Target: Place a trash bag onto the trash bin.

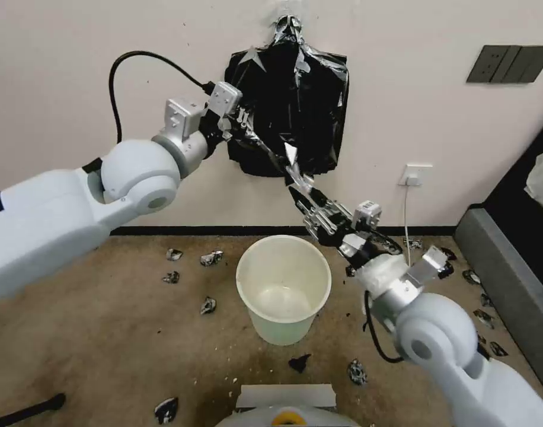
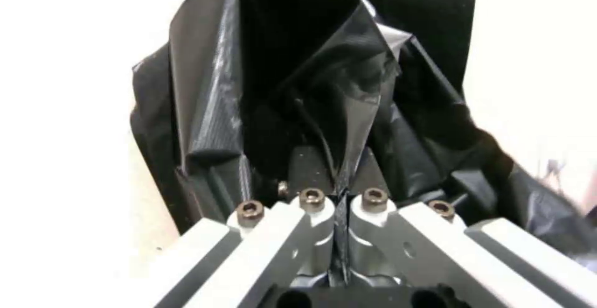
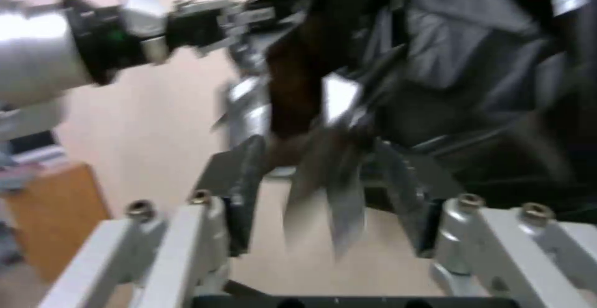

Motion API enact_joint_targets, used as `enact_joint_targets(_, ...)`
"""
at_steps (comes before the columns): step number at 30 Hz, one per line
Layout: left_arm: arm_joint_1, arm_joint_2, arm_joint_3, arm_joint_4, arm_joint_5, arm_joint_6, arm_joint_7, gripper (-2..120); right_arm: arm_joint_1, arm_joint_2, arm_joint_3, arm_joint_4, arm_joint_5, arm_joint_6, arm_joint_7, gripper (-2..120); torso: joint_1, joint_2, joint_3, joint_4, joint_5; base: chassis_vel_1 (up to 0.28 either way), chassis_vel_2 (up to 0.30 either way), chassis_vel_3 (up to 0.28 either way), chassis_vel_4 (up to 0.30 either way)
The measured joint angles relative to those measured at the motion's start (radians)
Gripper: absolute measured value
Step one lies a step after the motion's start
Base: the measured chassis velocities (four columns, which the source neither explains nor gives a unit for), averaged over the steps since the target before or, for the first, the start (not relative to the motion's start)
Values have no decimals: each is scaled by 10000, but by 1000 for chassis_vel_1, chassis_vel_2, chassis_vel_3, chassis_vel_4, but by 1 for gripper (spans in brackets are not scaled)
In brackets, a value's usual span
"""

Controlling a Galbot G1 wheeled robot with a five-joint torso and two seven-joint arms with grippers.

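A bundle of black bags (image 1: 310, 101) hangs on the wall. My left gripper (image 1: 251, 131) is at its lower left edge, shut on a fold of the thin glossy trash bag (image 2: 348, 79); the black film is pinched between the closed fingers (image 2: 339, 168). A stretched strip of that bag (image 1: 277, 155) runs down to my right gripper (image 1: 295, 187). Its fingers stand open on either side of a silvery tail of the bag (image 3: 342, 196), and the left gripper (image 3: 249, 16) shows beyond. The cream-white trash bin (image 1: 248, 267) stands upright on the floor below both grippers, with nothing in it.
Small torn black scraps (image 1: 211, 257) lie scattered on the brown floor around the bin. A wall socket (image 1: 415, 174) with a cord sits to the right, and dark furniture (image 1: 508, 279) lines the right side. My base (image 1: 286, 409) is just in front of the bin.
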Motion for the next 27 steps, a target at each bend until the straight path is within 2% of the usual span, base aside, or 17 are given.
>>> enact_joint_targets(1,0,0,0,0,0,0,0,0,0,0,0,0,0,0,0,55,0,0,0,0,0,0,0,0,0)
enact_joint_targets(4,621,93,-417,-127,-35,-343,42,0,339,-547,302,273,516,-499,668,70,0,0,0,1,3,0,0,0,0)
enact_joint_targets(5,621,93,-417,-127,-35,-343,42,0,339,-547,302,273,516,-499,668,70,0,0,0,1,3,0,0,0,0)
enact_joint_targets(7,980,151,-656,-207,-23,-529,73,0,972,-1123,309,349,900,-845,1072,80,0,0,0,0,1,0,0,0,0)
enact_joint_targets(8,1136,161,-777,-227,-6,-623,88,0,1520,-1455,147,336,1037,-1087,1319,85,0,0,0,0,4,0,0,0,0)
enact_joint_targets(9,1136,161,-777,-227,-6,-623,88,0,1520,-1455,147,336,1037,-1087,1319,85,0,0,0,0,4,0,0,0,0)
enact_joint_targets(12,1418,144,-1018,-250,33,-803,107,0,3460,-2306,-743,79,1588,-1724,1992,98,0,0,0,3,2,0,0,0,0)
enact_joint_targets(13,1418,144,-1018,-250,33,-803,107,0,3460,-2306,-743,79,1588,-1724,1992,98,0,0,0,3,2,0,0,0,0)
enact_joint_targets(17,1611,101,-1178,-287,85,-907,116,0,6599,-2986,-2889,-265,2407,-2585,2724,100,0,0,0,0,2,0,0,0,0)
enact_joint_targets(18,1611,101,-1178,-287,85,-907,116,0,6599,-2986,-2889,-265,2407,-2585,2724,100,0,0,0,0,2,0,0,0,0)
enact_joint_targets(19,1661,101,-1232,-297,100,-909,117,0,7347,-3023,-3485,-353,2555,-2824,2917,100,0,0,1,1,-1,0,0,0,0)
enact_joint_targets(21,1768,122,-1344,-329,114,-915,127,0,8614,-2987,-4608,-600,2745,-3275,3269,100,0,0,1,3,-2,0,0,0,0)
enact_joint_targets(22,1768,122,-1344,-329,114,-915,127,0,8614,-2987,-4608,-600,2745,-3275,3269,100,0,0,1,3,-2,0,0,0,0)
enact_joint_targets(24,1907,141,-1503,-360,124,-927,142,0,9870,-2764,-5630,-1082,2890,-3758,3652,100,0,-1,1,3,-1,0,0,0,0)
enact_joint_targets(27,2041,199,-1645,-437,135,-937,175,0,10866,-2546,-6405,-1493,3145,-4142,3911,99,0,0,1,2,0,0,0,0,0)
